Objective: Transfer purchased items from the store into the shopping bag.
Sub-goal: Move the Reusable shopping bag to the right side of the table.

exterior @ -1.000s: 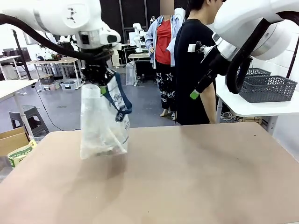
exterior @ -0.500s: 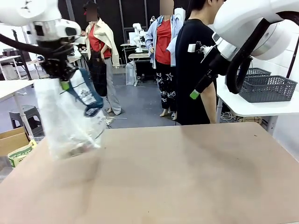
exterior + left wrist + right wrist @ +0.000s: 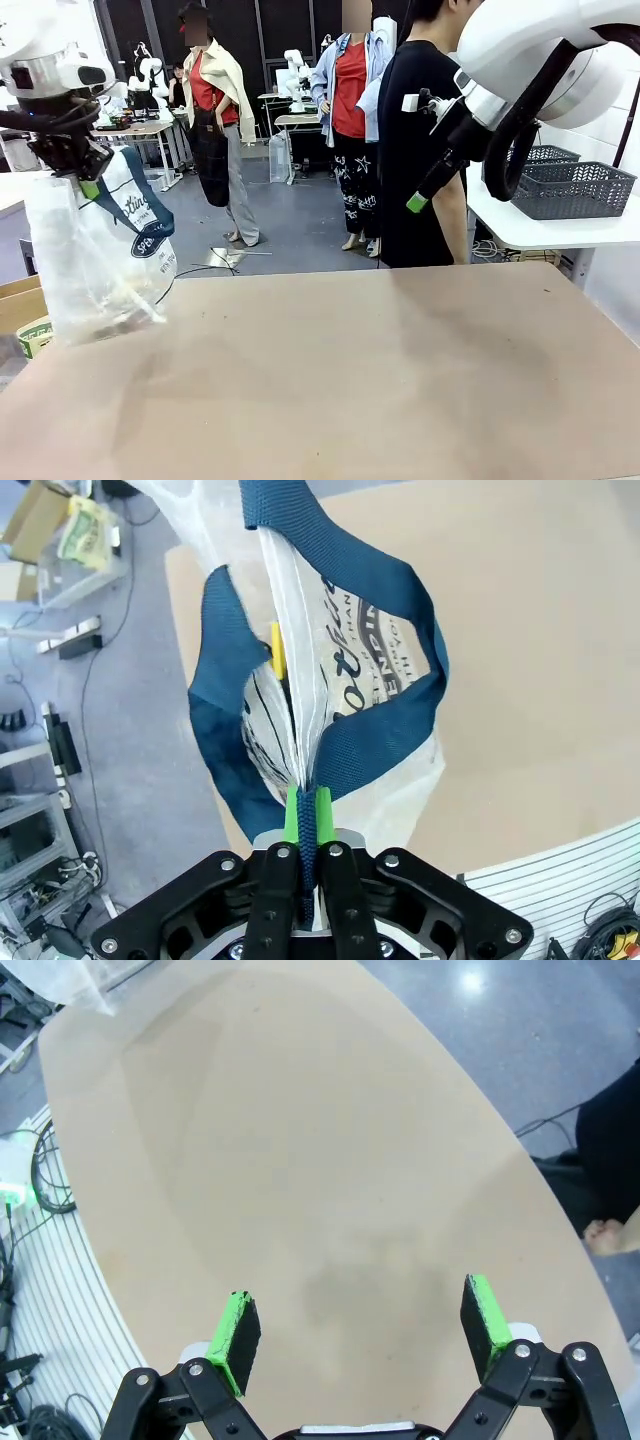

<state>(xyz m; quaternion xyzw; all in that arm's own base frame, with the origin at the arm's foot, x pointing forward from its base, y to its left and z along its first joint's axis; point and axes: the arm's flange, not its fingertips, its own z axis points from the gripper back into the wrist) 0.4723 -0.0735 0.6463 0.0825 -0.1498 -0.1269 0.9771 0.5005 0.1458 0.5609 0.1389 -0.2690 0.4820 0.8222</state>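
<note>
1. A big tan table (image 3: 400, 380) takes up the front.
2. A person in a black top (image 3: 415, 150) stands at its far side.
3. Two grey baskets (image 3: 572, 190) sit on a white table (image 3: 520, 228) to the right.
4. A cardboard box (image 3: 18, 300) sits low on the left.

We note table (image 3: 400, 370): light brown matte top, rounded corners, spans most of front view. We see faint darker smudge near middle, soft shadows on surface. Shopping bag (image 3: 95, 260) at table's left edge, bottom level with that edge; we cannot tell whether it touches top. In right wrist view we see same top bare brown, curved edge against grey floor (image 3: 520, 1030).
</note>
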